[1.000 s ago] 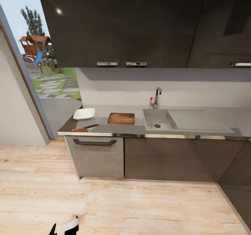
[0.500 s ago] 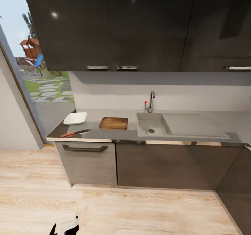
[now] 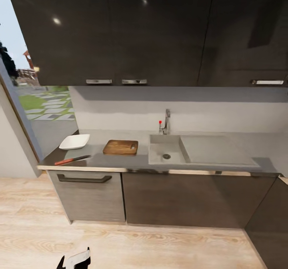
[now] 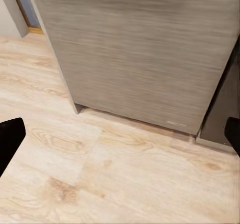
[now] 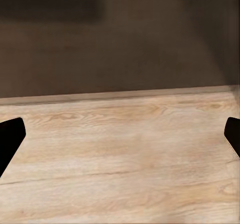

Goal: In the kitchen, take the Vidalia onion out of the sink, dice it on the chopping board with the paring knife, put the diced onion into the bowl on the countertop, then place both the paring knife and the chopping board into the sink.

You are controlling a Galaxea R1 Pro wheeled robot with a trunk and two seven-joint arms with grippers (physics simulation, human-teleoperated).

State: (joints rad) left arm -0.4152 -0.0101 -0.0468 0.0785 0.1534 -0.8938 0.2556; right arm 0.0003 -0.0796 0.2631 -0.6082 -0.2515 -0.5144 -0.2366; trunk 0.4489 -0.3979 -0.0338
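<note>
In the head view the kitchen counter stands ahead of me across the wood floor. The grey sink [image 3: 160, 154] with its round drain sits in the countertop [image 3: 140, 162], and the Vidalia onion is out of view. Left of the sink lies the brown chopping board [image 3: 121, 147]. The white bowl [image 3: 74, 141] is further left, and the orange-handled paring knife [image 3: 73, 160] lies near the counter's front edge. My left gripper [image 4: 120, 139] and right gripper [image 5: 120, 139] are both open, low over the floor, holding nothing.
A chrome tap [image 3: 165, 122] with a red-tipped lever stands behind the sink, and a flat drainboard [image 3: 214, 150] lies to its right. Black upper cabinets [image 3: 120, 33] hang overhead, with dark lower fronts and a handled drawer [image 3: 85, 178] below. A glass door [image 3: 24, 105] is at the left.
The head camera has moved, so the counter now sits further left and slightly lower in the picture. The bowl, board and knife have not moved on the counter.
</note>
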